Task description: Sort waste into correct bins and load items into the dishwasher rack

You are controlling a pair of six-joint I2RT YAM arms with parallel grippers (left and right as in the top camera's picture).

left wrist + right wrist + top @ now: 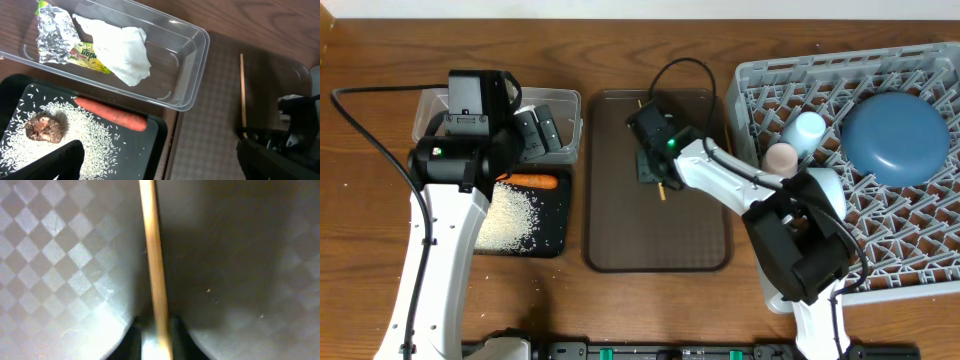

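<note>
My right gripper (655, 165) (157, 340) is low over the brown serving tray, shut on a thin wooden chopstick (154, 265) (663, 193) that runs straight out between its fingers. My left gripper (540, 130) (160, 167) hangs wide open and empty over the two bins. The clear tub (192, 60) holds a silver foil wrapper (52, 30), a yellow-green packet (90, 54) and a white tissue (122, 50). On the black tray (145, 145) lie rice (95, 135), a brown lump (45, 127) and an orange carrot (112, 114). The grey rack (920, 250) carries a dark-blue plate (895, 138), a light blue cup (805, 128) and a pink cup (780, 157).
The brown serving tray (610, 240) lies between the bins and the rack. My right arm reaches from the rack's front left corner across the tray. Cables loop behind both arms.
</note>
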